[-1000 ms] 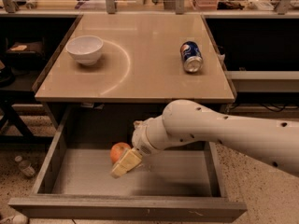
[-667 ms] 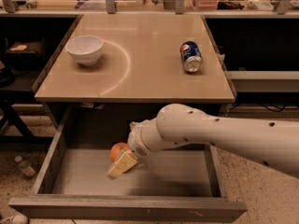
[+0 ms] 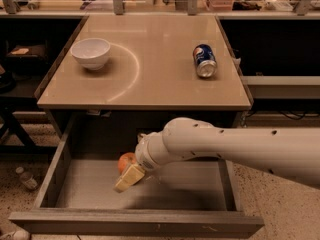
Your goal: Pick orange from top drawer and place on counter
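The orange [image 3: 125, 159] lies on the floor of the open top drawer [image 3: 90, 189], near its middle. My gripper [image 3: 126, 177] reaches down into the drawer from the right, on a white arm. It sits right at the orange's front side and partly covers it. I cannot tell whether it touches the fruit. The tan counter [image 3: 150, 79] stretches above the drawer.
A white bowl [image 3: 91, 52] stands at the counter's left. A blue soda can [image 3: 204, 61] lies on its side at the right. The drawer's scuffed front panel [image 3: 135, 223] is nearest to me. A plastic bottle [image 3: 26, 178] lies on the floor at the left.
The gripper has shifted slightly to the left and lower, staying against the orange's front side. The orange has not visibly moved.
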Robot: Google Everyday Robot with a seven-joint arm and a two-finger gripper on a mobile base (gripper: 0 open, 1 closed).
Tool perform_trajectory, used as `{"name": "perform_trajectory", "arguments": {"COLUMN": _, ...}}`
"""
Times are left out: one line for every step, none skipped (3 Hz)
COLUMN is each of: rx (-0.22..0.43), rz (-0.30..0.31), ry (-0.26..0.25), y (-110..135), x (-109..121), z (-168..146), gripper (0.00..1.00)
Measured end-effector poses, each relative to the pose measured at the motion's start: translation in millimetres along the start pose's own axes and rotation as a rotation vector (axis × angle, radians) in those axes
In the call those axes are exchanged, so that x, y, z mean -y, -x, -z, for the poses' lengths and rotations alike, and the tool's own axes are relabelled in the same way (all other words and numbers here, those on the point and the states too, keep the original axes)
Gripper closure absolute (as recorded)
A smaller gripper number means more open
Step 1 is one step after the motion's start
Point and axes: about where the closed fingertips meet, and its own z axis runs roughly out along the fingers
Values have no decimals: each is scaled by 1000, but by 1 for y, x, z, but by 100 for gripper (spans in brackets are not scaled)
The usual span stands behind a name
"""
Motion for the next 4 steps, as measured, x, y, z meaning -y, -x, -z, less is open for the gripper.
{"name": "perform_trajectory", "arguments": {"rx": -4, "rz": 0, "ry": -5, "y": -7, "x": 4, "z": -9, "gripper": 0}}
{"name": "perform_trajectory", "arguments": {"rx": -9, "rz": -7, "ry": -7, "y": -15, "x": 8, "z": -16, "gripper": 0}}
{"name": "perform_trajectory", "arguments": {"rx": -5, "rz": -25, "ry": -5, "y": -21, "x": 9, "z": -21, "gripper": 0}}
{"name": "perform_trajectory", "arguments": {"rx": -5, "rz": -26, "ry": -4, "y": -21, "x": 9, "z": -21, "gripper": 18}}
